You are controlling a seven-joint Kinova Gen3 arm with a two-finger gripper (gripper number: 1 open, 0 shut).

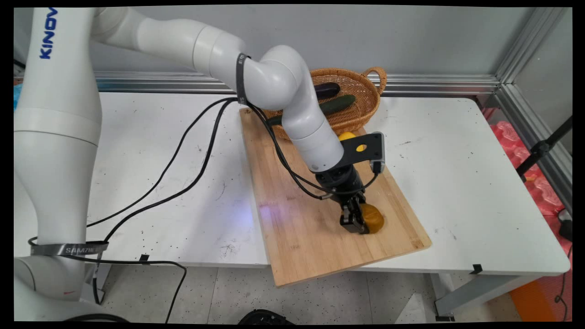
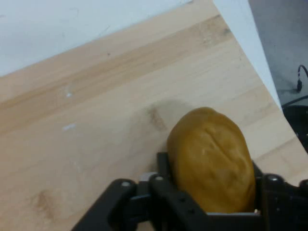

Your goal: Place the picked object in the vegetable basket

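Nearest me, the wooden cutting board [image 1: 311, 237] overhangs the table's [image 1: 457, 183] near edge, pale bamboo with faint grain lines. On it my gripper [image 1: 354, 224] is clamped around a brown potato [image 2: 211, 161], a finger pressing each flank; it is egg-shaped, smooth and matte with a shallow crease, its long axis running out from between my fingers along the board. Beyond my wrist a yellow object [image 1: 346, 135] peeks out, partly hidden. Farthest back stands a woven wicker basket [image 1: 365, 98] holding a dark aubergine [image 1: 327, 90] and a green cucumber [image 1: 338, 104].
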